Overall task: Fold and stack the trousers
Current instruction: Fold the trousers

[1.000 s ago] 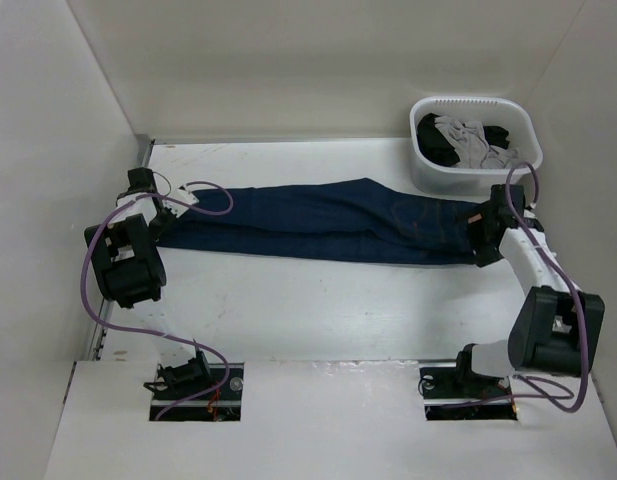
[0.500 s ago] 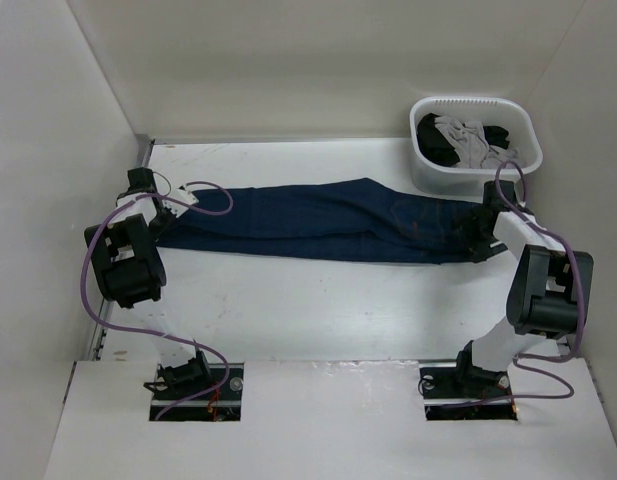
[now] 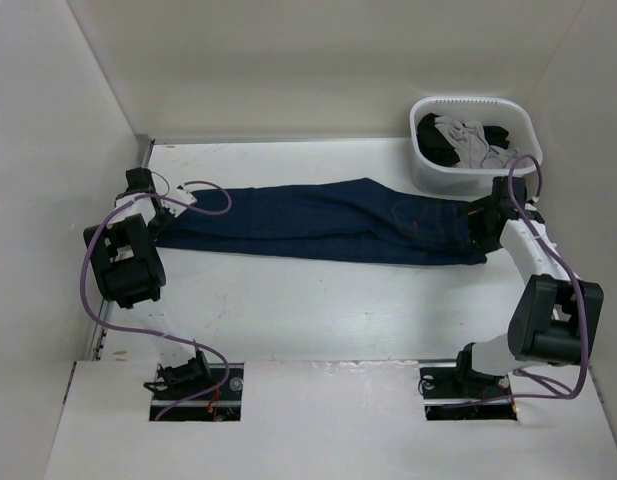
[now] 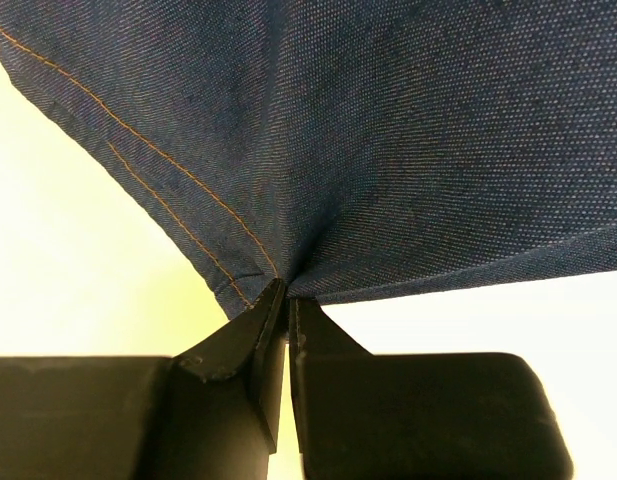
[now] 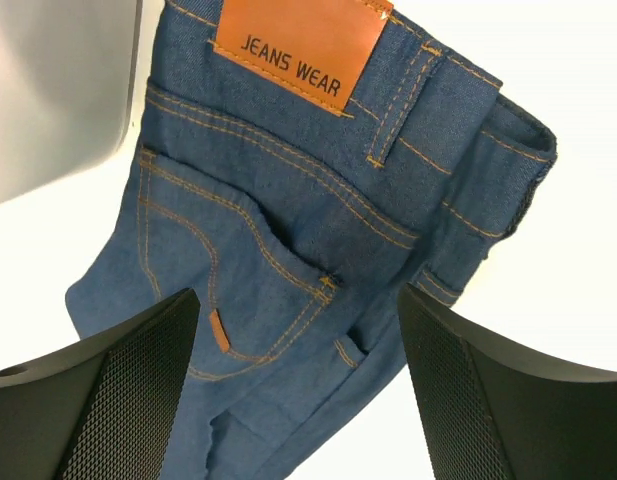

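Your long dark navy denim trousers lie stretched left to right across the white worktop. The left pincer is clamped tight on a hem corner, probably to carry it over for the fold. The right pincer hangs spread wide above the waistband, gripping nothing, likely lining up on that end.

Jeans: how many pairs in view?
1. The jeans lie stretched across the table, left gripper pinching the hem; the basket may hide others.
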Robot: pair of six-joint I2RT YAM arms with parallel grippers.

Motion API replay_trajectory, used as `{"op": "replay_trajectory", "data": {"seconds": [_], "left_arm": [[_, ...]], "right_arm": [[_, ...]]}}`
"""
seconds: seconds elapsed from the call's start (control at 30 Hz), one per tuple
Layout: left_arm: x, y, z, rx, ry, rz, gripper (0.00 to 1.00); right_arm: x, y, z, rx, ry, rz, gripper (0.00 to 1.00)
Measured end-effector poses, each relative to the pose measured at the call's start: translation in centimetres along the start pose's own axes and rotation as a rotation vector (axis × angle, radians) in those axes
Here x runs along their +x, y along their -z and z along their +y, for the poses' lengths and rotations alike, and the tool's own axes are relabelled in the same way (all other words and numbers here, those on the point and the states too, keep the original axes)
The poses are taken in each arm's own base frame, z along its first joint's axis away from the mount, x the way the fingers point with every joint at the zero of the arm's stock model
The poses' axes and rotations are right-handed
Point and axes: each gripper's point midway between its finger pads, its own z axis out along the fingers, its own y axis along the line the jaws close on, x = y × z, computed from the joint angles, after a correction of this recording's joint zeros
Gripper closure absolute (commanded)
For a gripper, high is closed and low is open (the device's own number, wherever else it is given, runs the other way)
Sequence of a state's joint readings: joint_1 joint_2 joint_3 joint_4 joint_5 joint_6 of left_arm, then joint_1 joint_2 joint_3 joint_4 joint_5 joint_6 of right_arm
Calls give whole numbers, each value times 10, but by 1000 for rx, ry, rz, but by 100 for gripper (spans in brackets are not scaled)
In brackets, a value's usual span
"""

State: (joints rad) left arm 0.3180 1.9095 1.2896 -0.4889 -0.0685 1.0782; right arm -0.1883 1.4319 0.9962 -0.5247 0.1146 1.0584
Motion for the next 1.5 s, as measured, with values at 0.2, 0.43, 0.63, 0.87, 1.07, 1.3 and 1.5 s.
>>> {"op": "replay_trajectory", "data": {"seconds": [0.2, 0.43, 0.63, 0.87, 1.07, 1.3, 1.5], "left_arm": [[0, 0, 1, -5, 0, 1, 98], [0, 0, 2, -8, 0, 1, 98], [2, 0, 3, -11, 2, 4, 99], [7, 0, 10, -27, 14, 4, 100], [7, -1, 17, -53, 15, -6, 100], [3, 0, 28, -90, 20, -25, 100], [-8, 17, 56, -169, 12, -72, 100]], "right_arm": [[14, -31, -19, 97, 1, 51, 14], [23, -54, -39, 189, 9, 72, 19], [17, -56, -39, 197, 9, 40, 37], [13, -57, -39, 199, 13, 21, 77], [11, -58, -38, 201, 20, 11, 100], [4, -55, -35, 197, 41, -11, 100], [-8, -28, -23, 131, 75, -52, 100]]}}
